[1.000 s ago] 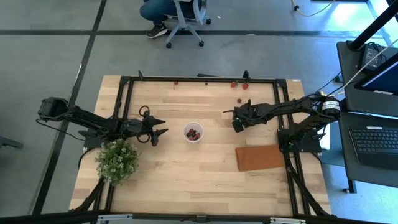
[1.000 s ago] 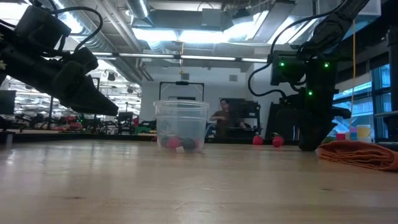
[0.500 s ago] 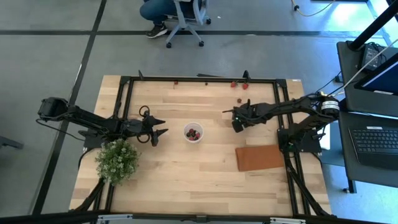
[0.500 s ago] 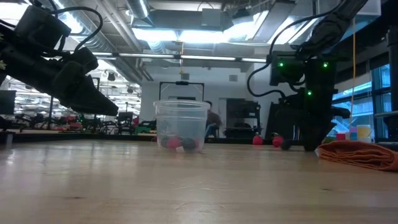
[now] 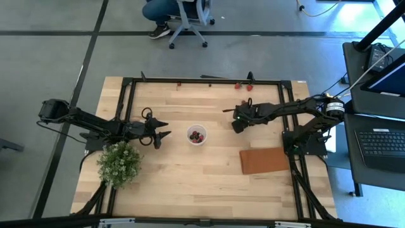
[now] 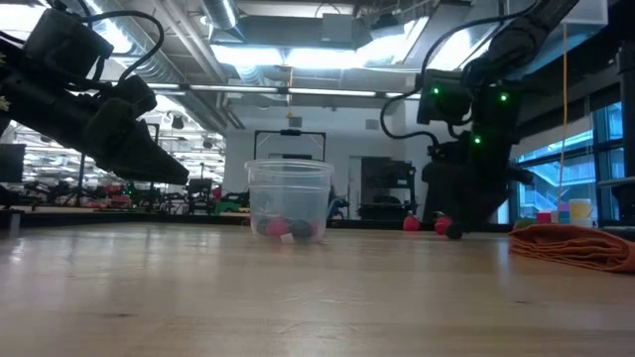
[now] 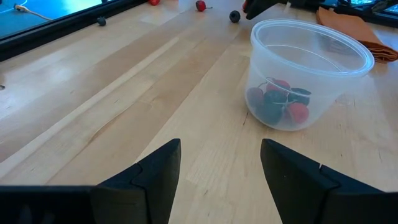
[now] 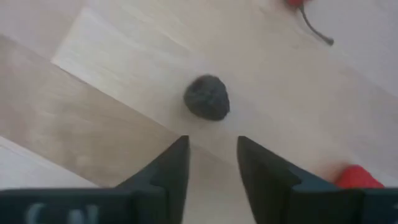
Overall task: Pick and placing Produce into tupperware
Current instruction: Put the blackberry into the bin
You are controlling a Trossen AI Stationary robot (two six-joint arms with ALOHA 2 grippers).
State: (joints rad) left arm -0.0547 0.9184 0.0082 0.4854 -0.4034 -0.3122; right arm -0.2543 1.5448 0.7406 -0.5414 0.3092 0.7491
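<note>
The tupperware (image 5: 197,134), a small translucent cup, stands on its base mid-table with several red and dark berries (image 7: 277,102) inside. My right gripper (image 8: 212,162) hovers open to its right, pointing steeply down. A loose dark berry (image 8: 207,96) lies on the wood just beyond its fingertips, untouched. Red berries (image 5: 243,101) lie loose toward the far edge. My left gripper (image 7: 221,165) waits open to the cup's left, above the table, with nothing between its fingers.
A leafy green plant (image 5: 119,163) with white flowers stands near the left front. A reddish-brown mat (image 5: 264,160) lies flat at the right. A black frame (image 5: 202,80) borders the work area. Bare wood lies in front of the cup.
My right gripper has risen off the table and shifted a little toward the cup. A dark berry now shows on the wood where the gripper stood and stays there. The left arm and the cup have kept still.
</note>
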